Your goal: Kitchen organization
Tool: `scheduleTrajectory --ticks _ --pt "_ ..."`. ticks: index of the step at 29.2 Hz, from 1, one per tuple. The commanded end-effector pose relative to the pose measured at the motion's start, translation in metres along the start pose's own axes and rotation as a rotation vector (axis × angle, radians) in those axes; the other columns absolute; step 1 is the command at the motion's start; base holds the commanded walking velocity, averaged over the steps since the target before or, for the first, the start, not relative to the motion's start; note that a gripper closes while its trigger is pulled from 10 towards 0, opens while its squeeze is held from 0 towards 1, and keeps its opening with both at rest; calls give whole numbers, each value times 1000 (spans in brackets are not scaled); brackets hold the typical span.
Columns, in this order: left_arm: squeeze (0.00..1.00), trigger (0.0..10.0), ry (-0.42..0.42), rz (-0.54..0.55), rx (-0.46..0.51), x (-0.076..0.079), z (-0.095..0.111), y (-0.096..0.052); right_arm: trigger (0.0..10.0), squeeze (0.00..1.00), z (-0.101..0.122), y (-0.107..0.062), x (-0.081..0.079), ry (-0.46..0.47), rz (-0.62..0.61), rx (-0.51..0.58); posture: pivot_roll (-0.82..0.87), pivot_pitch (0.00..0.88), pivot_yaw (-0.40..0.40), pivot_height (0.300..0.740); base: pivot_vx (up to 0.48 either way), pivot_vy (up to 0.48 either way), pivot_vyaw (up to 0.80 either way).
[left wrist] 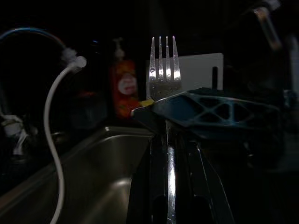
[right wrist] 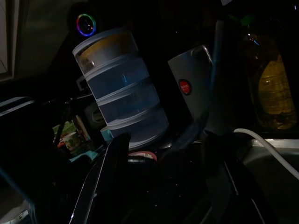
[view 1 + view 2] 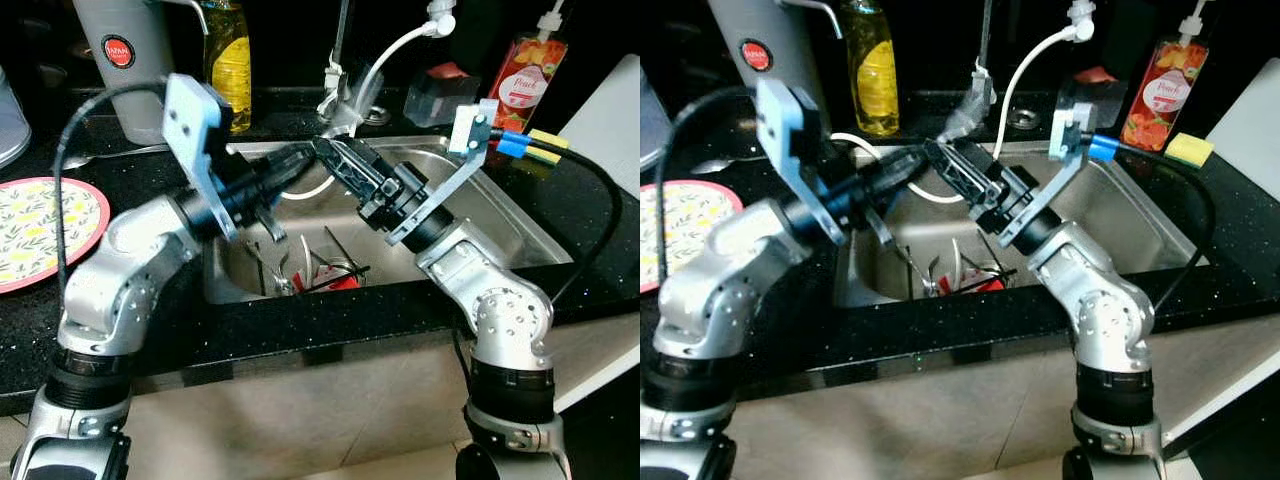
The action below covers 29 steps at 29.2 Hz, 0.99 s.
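Left wrist view gives the plainest reading of the fork (image 1: 163,70): it stands clamped between the two black fingers of the left gripper (image 1: 170,140), handle running down between them and tines standing up above their tips. So the fork's long axis lies across the left gripper, not in line with it.

From the head views, the left gripper (image 3: 290,165) hangs over the sink's far part, above the basin, while the right gripper (image 3: 335,155) reaches in from the other side until its fingertips come just beside those of the left. The two arms cross over the basin, tip toward tip. The right gripper's fingers look slightly parted in its own wrist view (it is dark there, so this is a judgement) and hold nothing I can make out.

Below them, at the sink bottom, lies a small heap of utensils (image 3: 320,275) with something red among it.

The fork is already in the left arm's keeping; any handover would mean the right gripper closing on the tine end.
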<state>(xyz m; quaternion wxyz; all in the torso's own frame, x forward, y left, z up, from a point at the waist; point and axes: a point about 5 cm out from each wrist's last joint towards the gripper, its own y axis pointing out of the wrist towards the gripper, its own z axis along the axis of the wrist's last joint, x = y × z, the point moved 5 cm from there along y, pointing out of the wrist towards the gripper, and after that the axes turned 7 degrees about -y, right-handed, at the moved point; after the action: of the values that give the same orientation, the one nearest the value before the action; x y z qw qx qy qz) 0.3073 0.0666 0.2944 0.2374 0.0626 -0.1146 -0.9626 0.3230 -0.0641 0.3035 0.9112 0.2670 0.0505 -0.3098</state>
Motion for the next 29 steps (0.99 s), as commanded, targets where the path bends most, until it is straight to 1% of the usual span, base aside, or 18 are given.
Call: scheduleTrajectory --ticks 1,6,7,8,10,11,16,26,27,29 --pt "0 10000 4 -30 -16 5 -1 -1 10000 0 5 0 0 9 -2 16 51 0 -39 740 0 0 0" --pt "0 10000 7 -32 -22 5 -2 -1 10000 0 7 -1 2 16 -6 22 50 0 -41 740 0 0 0" --pt "0 10000 9 -25 -21 4 -2 -1 7843 0 7 -1 2 20 -6 24 49 0 -41 740 0 0 0" --pt "0 10000 10 -24 -20 3 -2 -2 4902 0 7 -1 2 21 -7 24 49 0 -41 740 0 0 0" --pt "0 10000 9 -24 -20 3 -2 -2 4902 0 7 -1 2 22 -8 24 49 0 -41 740 0 0 0" --pt "0 10000 10 -21 -19 3 -2 -2 0 0 7 -1 3 25 -12 25 49 0 -41 740 0 0 0" --pt "0 10000 26 6 -17 -1 -1 -2 0 0 3 -2 10 29 -49 10 50 0 -43 740 0 0 0" --pt "0 10000 36 29 -15 -3 -2 0 0 0 0 -2 13 42 -67 4 52 0 -45 740 0 0 0" --pt "678 10000 35 45 -6 -5 -1 1 0 0 -2 -2 16 40 -82 -3 52 0 -45 740 0 0 0" --pt "678 10000 32 63 4 -8 1 1 0 0 -3 -2 19 37 -99 -11 52 0 -45 740 0 0 0"
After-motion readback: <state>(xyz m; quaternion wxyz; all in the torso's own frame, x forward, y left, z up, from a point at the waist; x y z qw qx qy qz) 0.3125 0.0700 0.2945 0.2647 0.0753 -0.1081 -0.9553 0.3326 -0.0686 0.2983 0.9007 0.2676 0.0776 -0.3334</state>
